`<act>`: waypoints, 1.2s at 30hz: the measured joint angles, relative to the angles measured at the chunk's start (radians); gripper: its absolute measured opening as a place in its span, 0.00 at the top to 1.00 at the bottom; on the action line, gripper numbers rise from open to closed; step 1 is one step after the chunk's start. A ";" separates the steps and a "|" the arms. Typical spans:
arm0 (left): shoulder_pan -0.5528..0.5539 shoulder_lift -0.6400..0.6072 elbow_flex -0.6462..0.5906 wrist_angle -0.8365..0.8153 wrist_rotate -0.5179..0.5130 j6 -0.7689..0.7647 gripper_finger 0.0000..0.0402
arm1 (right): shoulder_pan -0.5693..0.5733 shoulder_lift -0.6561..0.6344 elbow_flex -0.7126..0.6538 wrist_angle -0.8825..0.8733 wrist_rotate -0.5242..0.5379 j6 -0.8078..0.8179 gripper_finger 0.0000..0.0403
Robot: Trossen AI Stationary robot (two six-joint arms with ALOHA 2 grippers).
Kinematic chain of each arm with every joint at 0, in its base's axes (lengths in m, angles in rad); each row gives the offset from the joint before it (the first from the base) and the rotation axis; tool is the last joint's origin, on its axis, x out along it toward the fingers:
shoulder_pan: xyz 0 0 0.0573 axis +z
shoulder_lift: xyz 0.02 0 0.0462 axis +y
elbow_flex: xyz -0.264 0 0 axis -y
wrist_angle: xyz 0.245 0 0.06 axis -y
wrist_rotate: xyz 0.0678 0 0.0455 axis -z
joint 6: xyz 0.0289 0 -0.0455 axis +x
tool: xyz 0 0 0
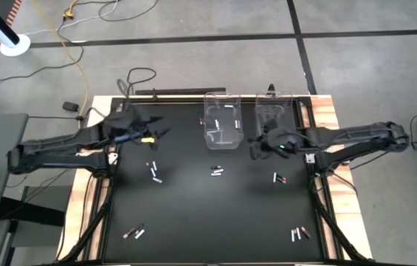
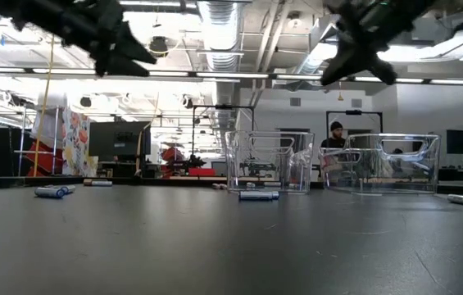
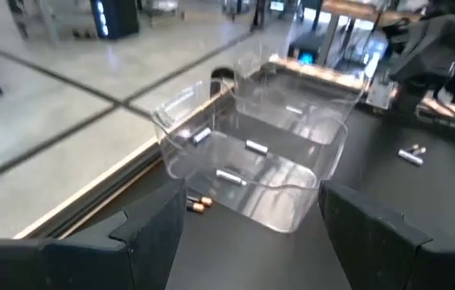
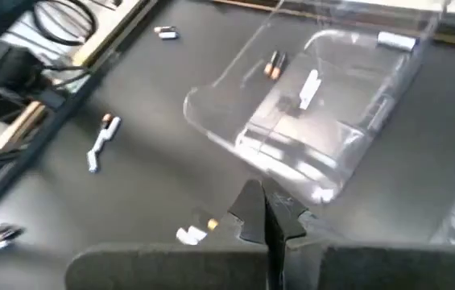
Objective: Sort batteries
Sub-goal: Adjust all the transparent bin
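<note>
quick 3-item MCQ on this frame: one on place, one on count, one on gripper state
1. Where do the clear bins stand?
A. far middle of the table
B. near left corner
C. off the table
2. How many clear bins are there?
A. one
B. two
C. four
3. How is the right gripper?
A. wide open
B. shut on a bin wall
C. shut, nothing visibly in it

Answers: 1 A, the high view shows them by the far edge; 2 B, two side by side, also in the low view; 3 C, the right wrist view shows its fingertips together.

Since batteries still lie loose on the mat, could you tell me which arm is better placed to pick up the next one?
Probably the left: its gripper is open near the loose batteries; the right gripper is shut.
</note>
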 joint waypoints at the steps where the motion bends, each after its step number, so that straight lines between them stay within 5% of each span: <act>1: 0.000 -0.036 -0.032 0.008 0.000 0.008 0.31 | -0.016 0.037 0.041 -0.028 0.000 -0.003 0.99; 9: 0.000 -0.272 -0.178 0.024 0.000 0.011 0.31 | -0.183 0.340 0.437 -0.420 -0.036 0.003 1.00; 16: 0.000 -0.393 -0.184 -0.099 0.000 0.045 0.31 | -0.360 0.552 0.696 -0.582 -0.127 -0.021 0.93; 23: 0.000 -0.440 -0.184 -0.206 0.001 0.036 0.31 | -0.466 0.652 0.735 -0.592 -0.209 -0.045 0.76; 36: 0.000 -0.445 -0.184 -0.259 0.001 0.058 0.31 | -0.499 0.781 0.736 -0.597 -0.214 -0.002 0.52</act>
